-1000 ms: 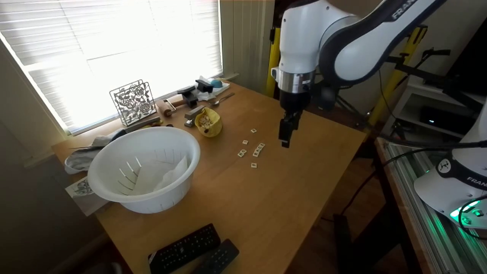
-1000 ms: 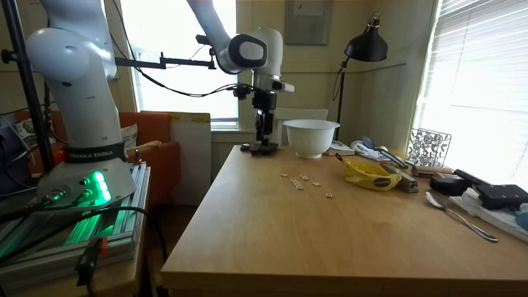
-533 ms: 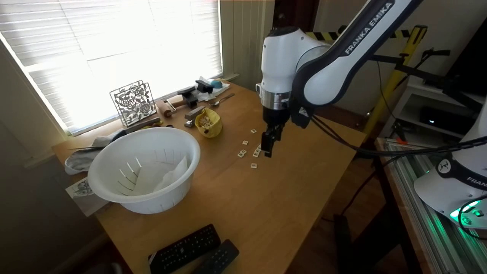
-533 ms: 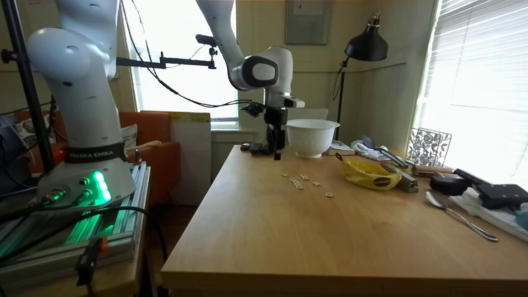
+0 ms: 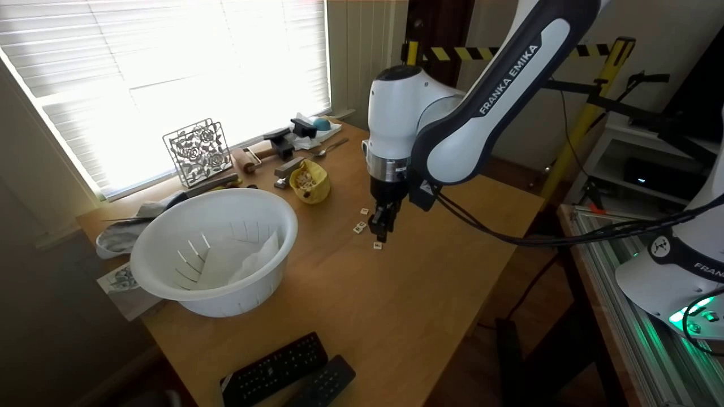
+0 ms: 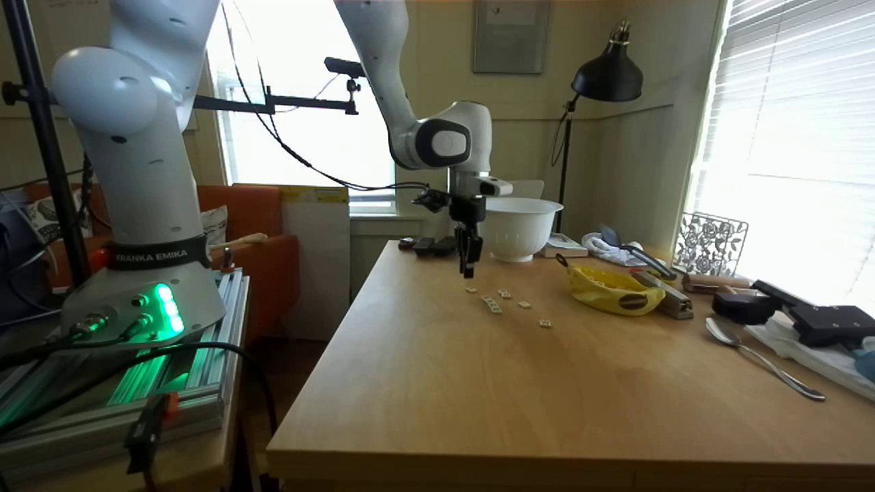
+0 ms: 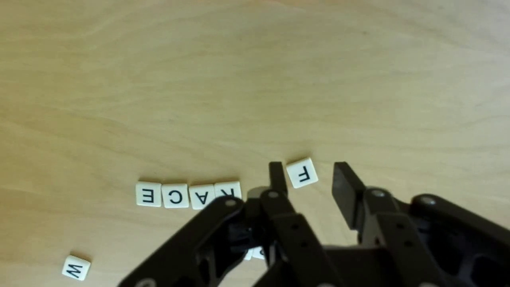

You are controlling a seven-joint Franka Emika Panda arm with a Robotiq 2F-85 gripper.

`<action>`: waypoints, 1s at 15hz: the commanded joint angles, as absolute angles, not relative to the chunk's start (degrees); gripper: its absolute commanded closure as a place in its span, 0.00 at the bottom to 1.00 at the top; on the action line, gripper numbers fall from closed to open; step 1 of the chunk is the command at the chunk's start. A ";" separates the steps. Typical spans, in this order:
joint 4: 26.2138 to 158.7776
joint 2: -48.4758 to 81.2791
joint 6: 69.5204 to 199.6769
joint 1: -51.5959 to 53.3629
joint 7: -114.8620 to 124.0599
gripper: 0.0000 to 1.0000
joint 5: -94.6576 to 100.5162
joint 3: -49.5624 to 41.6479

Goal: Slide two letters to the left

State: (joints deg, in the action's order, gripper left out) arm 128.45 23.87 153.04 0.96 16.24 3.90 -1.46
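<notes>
Above the table [image 6: 437, 383], your gripper [image 7: 309, 174] has its fingers [image 7: 277, 177] parted. In the wrist view, letter F [image 7: 302, 172] shows between them.

Cream panelled wall [image 6: 526, 150] w/ grey wall panel [image 6: 509, 37] & a black lamp [image 6: 607, 78] nr the corner. Orange armchair [image 6: 270, 266] by a bright window [image 6: 304, 61] at the back; 2nd window [image 5: 220, 73] — blinds [image 6: 800, 150] down — glares over the wooden table [image 6: 547, 389]. In an exterior view: dark floor [image 5: 551, 288] & white shelf unit [image 5: 600, 155], that side of the rm dimmer.
</notes>
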 commanded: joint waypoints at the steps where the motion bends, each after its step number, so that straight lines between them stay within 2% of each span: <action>1: 125.39 27.35 155.37 2.73 17.90 0.92 2.56 -3.39; 2: 124.99 27.84 155.73 2.96 18.18 0.98 2.63 -3.80; 3: 124.70 28.23 156.12 3.18 18.43 1.00 2.73 -4.27; 15: 125.81 28.02 156.71 4.78 19.17 1.00 3.84 -8.32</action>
State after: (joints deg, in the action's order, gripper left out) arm 125.20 27.88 155.88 3.69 18.09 3.84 -7.12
